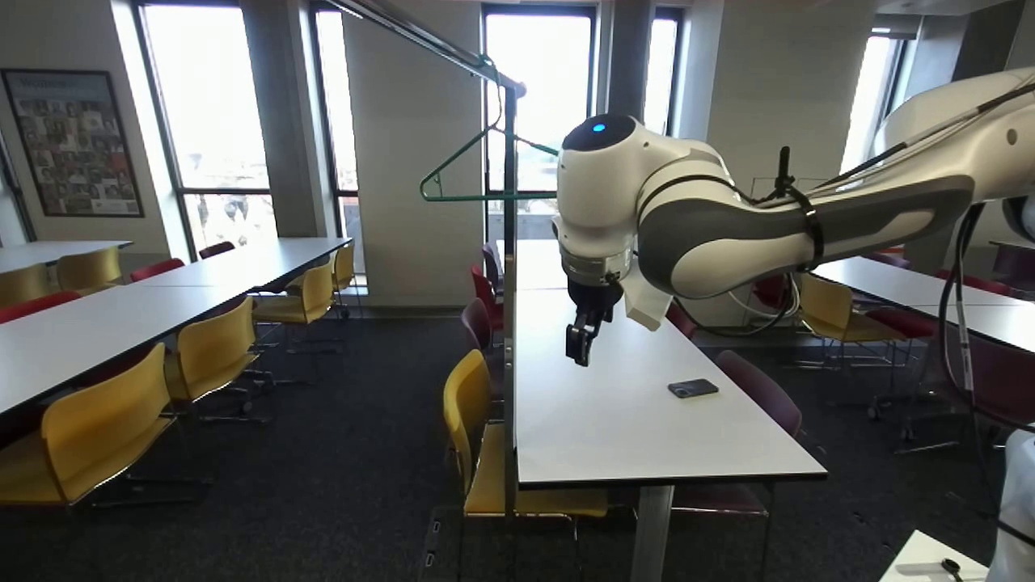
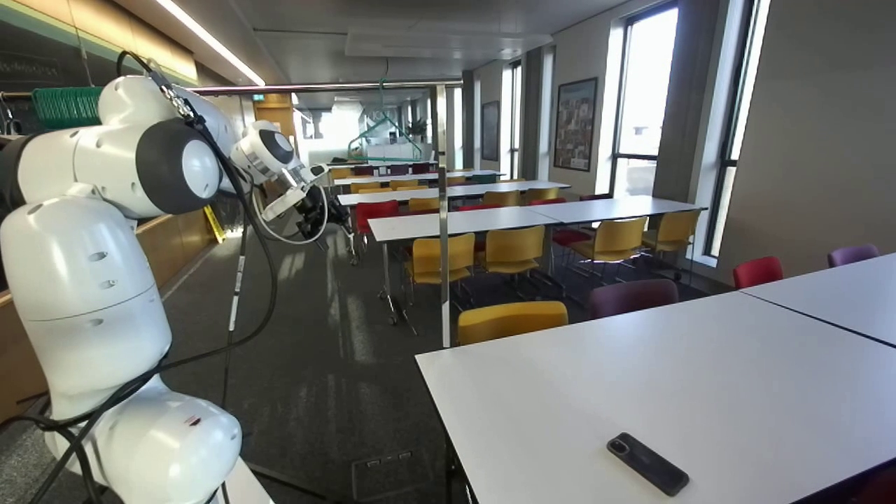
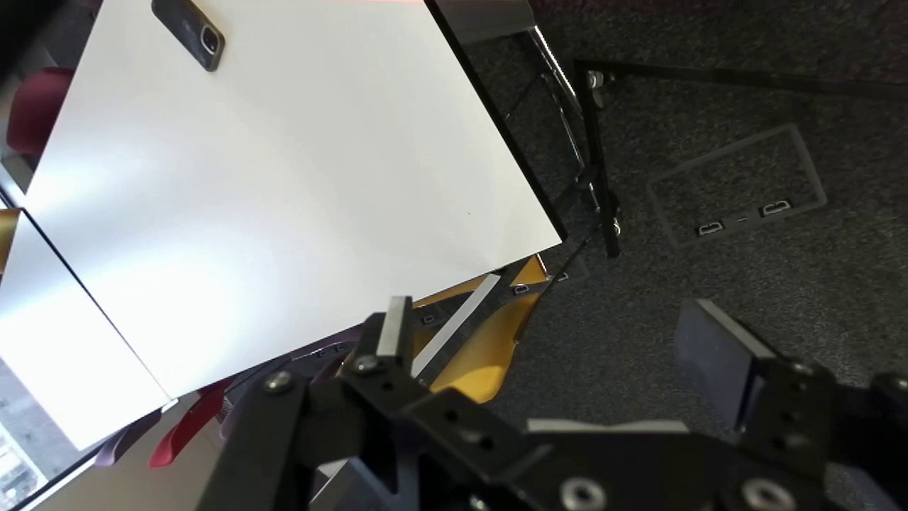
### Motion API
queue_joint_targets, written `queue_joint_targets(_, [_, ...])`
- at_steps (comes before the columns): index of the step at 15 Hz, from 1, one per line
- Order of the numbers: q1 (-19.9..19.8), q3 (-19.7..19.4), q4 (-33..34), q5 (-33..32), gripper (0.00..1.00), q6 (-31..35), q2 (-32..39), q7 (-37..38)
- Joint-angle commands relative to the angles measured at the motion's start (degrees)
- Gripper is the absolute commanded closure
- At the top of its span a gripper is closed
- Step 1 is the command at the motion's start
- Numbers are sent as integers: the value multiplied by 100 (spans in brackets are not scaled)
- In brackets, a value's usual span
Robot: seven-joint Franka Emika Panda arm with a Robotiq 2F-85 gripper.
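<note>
Wrist view: jaws wide apart, dark carpet [image 3: 589,362] visible between the pads [image 3: 713,355]. Green hanger [image 1: 477,197] hangs from the rail [image 1: 428,43], seen only in the exterior views; in an exterior view the arm [image 1: 752,234] covers one end of it. Bunched green hangers [image 2: 66,106] by the arm show in an exterior view alone. Phone [image 1: 693,388] lies flat on the white surface [image 1: 582,436], all three views.
</note>
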Motion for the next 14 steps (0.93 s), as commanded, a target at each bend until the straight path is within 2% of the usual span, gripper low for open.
queue_joint_targets(1, [-83,90,32,1,0,-21,26,-2])
queue_joint_targets(3, [-83,89,34,0,0,-22,28,-2])
queue_joint_targets(4, [-89,68,34,143,0,67,-6,-267])
queue_joint_targets(6, [-119,3,-443,406,0,736,-385,-661])
queue_joint_targets(10, [-262,-271,-1685,1793,0,2330,-1127,-1461])
queue_joint_targets(14, [-278,-490,-2895,2875,0,2702,-1839,-1999])
